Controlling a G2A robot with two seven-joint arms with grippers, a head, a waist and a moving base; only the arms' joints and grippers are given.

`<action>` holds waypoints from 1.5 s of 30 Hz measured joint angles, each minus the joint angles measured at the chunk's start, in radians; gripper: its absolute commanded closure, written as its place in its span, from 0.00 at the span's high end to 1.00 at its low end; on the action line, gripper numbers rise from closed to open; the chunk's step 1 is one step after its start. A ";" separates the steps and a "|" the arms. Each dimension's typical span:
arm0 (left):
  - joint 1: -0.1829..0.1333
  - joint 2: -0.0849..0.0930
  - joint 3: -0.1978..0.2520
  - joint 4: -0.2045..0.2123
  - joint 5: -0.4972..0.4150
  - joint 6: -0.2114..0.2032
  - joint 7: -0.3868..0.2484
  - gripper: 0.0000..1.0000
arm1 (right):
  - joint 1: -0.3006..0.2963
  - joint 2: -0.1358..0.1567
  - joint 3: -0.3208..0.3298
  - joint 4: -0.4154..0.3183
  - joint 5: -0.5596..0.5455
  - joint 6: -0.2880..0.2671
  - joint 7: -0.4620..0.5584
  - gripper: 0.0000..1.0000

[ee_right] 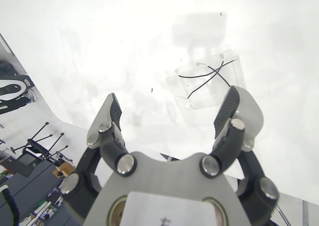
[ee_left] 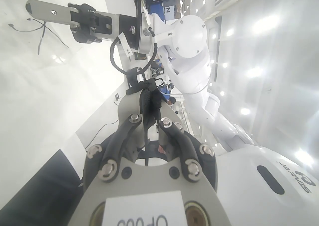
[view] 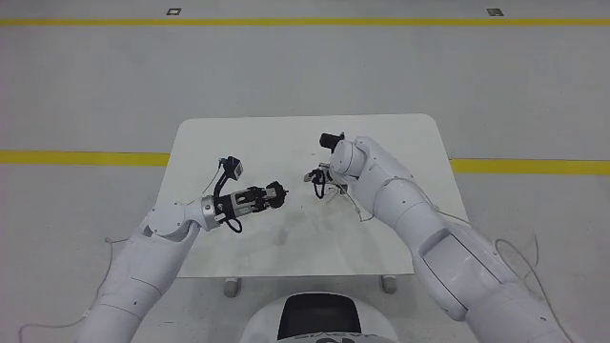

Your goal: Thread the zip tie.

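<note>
In the left wrist view my left gripper (ee_left: 149, 96) is shut on a black zip tie (ee_left: 147, 87), whose bunched end sticks out past the fingertips. In the top view this gripper (view: 278, 192) hangs above the middle of the white table (view: 315, 243), pointing at my right gripper (view: 318, 177) a short way off. The right gripper (ee_right: 172, 95) is open and holds nothing. Just beyond its fingertips, thin black zip ties (ee_right: 215, 70) lie crossed on a clear plastic piece (ee_right: 204, 98). From the left wrist, the right gripper (ee_left: 29, 9) shows side-on above those loose ties (ee_left: 42, 31).
The table's edge (ee_right: 57, 117) runs well behind my right gripper, with chairs and floor beyond. Bare tabletop lies on all sides of the clear plastic piece. Yellow floor lines (view: 86, 157) run past the table.
</note>
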 measured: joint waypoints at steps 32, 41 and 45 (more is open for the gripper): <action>0.000 0.000 0.000 0.000 0.000 0.000 0.000 0.00 | -0.279 0.012 0.384 -0.411 -0.504 0.000 0.202 1.00; 0.000 0.000 0.000 0.000 0.000 0.000 0.000 0.00 | -0.289 0.006 0.407 -0.409 -0.524 0.000 0.186 1.00; 0.000 0.000 0.000 0.000 0.000 0.000 0.000 0.00 | -0.288 -0.011 0.428 -0.388 -0.549 0.000 0.190 0.91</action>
